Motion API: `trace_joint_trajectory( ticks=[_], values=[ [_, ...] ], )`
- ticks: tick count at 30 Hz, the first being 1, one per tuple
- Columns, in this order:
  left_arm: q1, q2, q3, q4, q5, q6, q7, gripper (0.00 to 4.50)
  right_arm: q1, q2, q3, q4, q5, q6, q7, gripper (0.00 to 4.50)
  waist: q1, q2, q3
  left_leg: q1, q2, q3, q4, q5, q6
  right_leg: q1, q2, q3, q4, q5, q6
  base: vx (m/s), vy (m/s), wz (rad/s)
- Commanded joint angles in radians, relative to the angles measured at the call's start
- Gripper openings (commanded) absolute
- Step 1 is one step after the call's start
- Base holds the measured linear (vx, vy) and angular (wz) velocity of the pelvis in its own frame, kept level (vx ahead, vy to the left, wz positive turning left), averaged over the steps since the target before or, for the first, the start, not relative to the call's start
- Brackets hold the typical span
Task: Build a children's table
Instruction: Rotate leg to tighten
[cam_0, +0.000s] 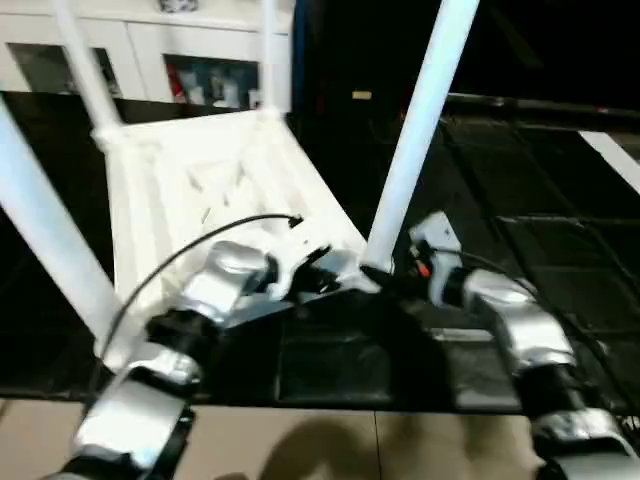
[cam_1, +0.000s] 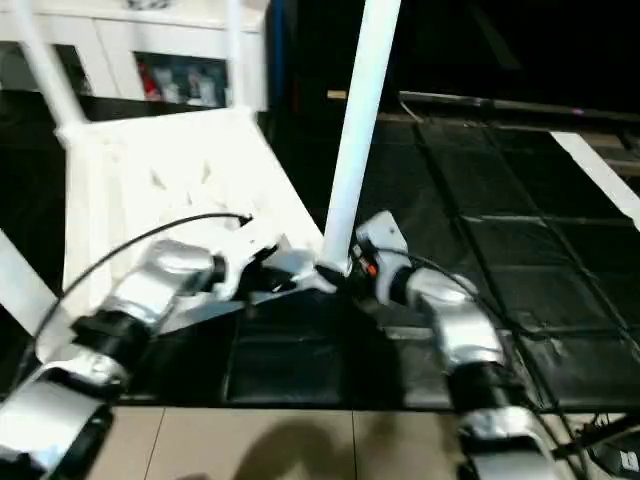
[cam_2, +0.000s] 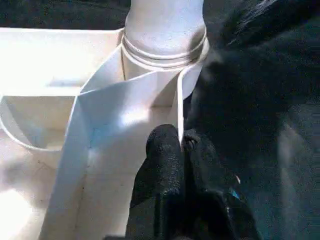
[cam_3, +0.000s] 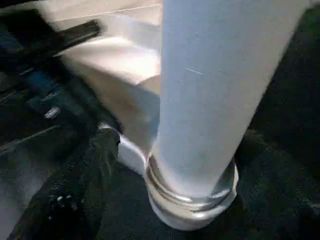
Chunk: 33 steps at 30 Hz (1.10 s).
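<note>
Inverted children's table (cam_0: 210, 190) on dark floor mats (cam_0: 540, 250), legs upward. Its near rim is pinched by the closed left gripper (cam_2: 181, 145); the right gripper (cam_1: 352, 270), fingers spread, is seen beside the near leg (cam_0: 415, 130).

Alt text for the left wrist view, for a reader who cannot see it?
The left tool pinches a thin white rib on the upturned tabletop's underside, beside a corner socket with a white leg seated in it.
</note>
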Motion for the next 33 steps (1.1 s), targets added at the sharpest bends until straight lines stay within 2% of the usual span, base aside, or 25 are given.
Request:
trace_joint_trajectory(
  ticks=[1, 6, 8, 14, 16, 17, 22, 24, 27, 30, 33],
  values=[
    [-0.009, -0.001, -0.021, -0.051, -0.039, -0.047, -0.089, 0.00, -0.008, -0.009, 0.041, 0.004, 0.022, -0.052, 0.111, 3.77, 0.005, 0.001, -0.064, 0.008, 0.075, -0.034, -0.062, -0.153, 0.071, 0.051, -0.121, 0.077, -0.081, -0.250, -0.154, 0.000, 0.000, 0.00],
    [-0.007, 0.042, -0.043, -0.063, -0.049, -0.074, -0.195, 0.00, -0.037, -0.052, 0.050, 0.065, 0.040, -0.098, 0.237, 3.77, 0.022, 0.004, -0.066, 0.014, 0.080, -0.030, -0.061, -0.149, 0.065, 0.047, -0.121, 0.078, -0.075, -0.227, -0.179, 0.000, 0.000, 0.00],
    [-0.002, 0.062, -0.054, -0.064, -0.055, -0.090, -0.252, 0.00, -0.063, -0.062, 0.054, 0.105, 0.044, -0.117, 0.294, 3.77, 0.026, 0.006, -0.067, 0.010, 0.080, -0.030, -0.059, -0.138, 0.065, 0.049, -0.121, 0.077, -0.071, -0.211, -0.183, 0.000, 0.000, 0.00],
    [0.009, 0.088, -0.082, -0.064, -0.049, -0.134, -0.336, 0.00, -0.100, -0.064, 0.069, 0.147, 0.065, -0.100, 0.395, 3.63, 0.035, 0.005, -0.069, 0.009, 0.080, -0.030, -0.058, -0.124, 0.070, 0.050, -0.120, 0.076, -0.066, -0.191, -0.185, 0.000, 0.000, 0.00],
    [0.012, 0.093, -0.088, -0.069, -0.050, -0.141, -0.359, 0.00, -0.111, -0.066, 0.080, 0.165, 0.069, -0.100, 0.440, 3.41, 0.037, 0.005, -0.070, 0.010, 0.080, -0.030, -0.057, -0.125, 0.069, 0.050, -0.122, 0.076, -0.067, -0.195, -0.185, 0.000, 0.000, 0.00],
    [0.012, 0.097, -0.090, -0.073, -0.050, -0.144, -0.367, 0.00, -0.116, -0.073, 0.094, 0.176, 0.066, -0.104, 0.472, 3.35, 0.042, 0.002, -0.069, 0.010, 0.081, -0.030, -0.058, -0.125, 0.069, 0.049, -0.122, 0.076, -0.066, -0.205, -0.185, 0.000, 0.000, 0.00],
    [0.011, 0.102, -0.094, -0.075, -0.054, -0.151, -0.377, 0.00, -0.125, -0.076, 0.099, 0.204, 0.067, -0.123, 0.500, 2.97, 0.049, 0.007, -0.067, 0.015, 0.083, -0.030, -0.059, -0.142, 0.053, 0.045, -0.123, 0.077, -0.072, -0.247, -0.175, 0.000, 0.000, 0.00],
    [0.011, 0.105, -0.095, -0.074, -0.055, -0.156, -0.384, 0.00, -0.130, -0.071, 0.096, 0.218, 0.065, -0.133, 0.501, 2.64, 0.049, 0.007, -0.069, 0.014, 0.083, -0.030, -0.060, -0.140, 0.049, 0.046, -0.123, 0.077, -0.070, -0.233, -0.175, 0.000, 0.000, 0.00],
    [0.010, 0.106, -0.094, -0.072, -0.054, -0.160, -0.391, 0.00, -0.133, -0.065, 0.096, 0.225, 0.066, -0.133, 0.506, 2.51, 0.048, 0.007, -0.071, 0.011, 0.081, -0.031, -0.058, -0.129, 0.052, 0.049, -0.122, 0.077, -0.065, -0.202, -0.182, 0.000, 0.000, 0.00],
    [0.010, 0.107, -0.094, -0.067, -0.051, -0.165, -0.392, 0.00, -0.135, -0.058, 0.100, 0.227, 0.073, -0.126, 0.520, 2.19, 0.049, 0.009, -0.071, 0.010, 0.081, -0.031, -0.058, -0.129, 0.052, 0.049, -0.121, 0.076, -0.066, -0.204, -0.182, 0.000, 0.000, 0.00],
    [0.008, 0.108, -0.097, -0.063, -0.052, -0.166, -0.391, 0.00, -0.137, -0.053, 0.106, 0.234, 0.082, -0.125, 0.532, 2.11, 0.049, 0.010, -0.071, 0.010, 0.082, -0.032, -0.059, -0.136, 0.050, 0.049, -0.121, 0.075, -0.067, -0.211, -0.181, 0.000, 0.000, 0.00]
  ],
)
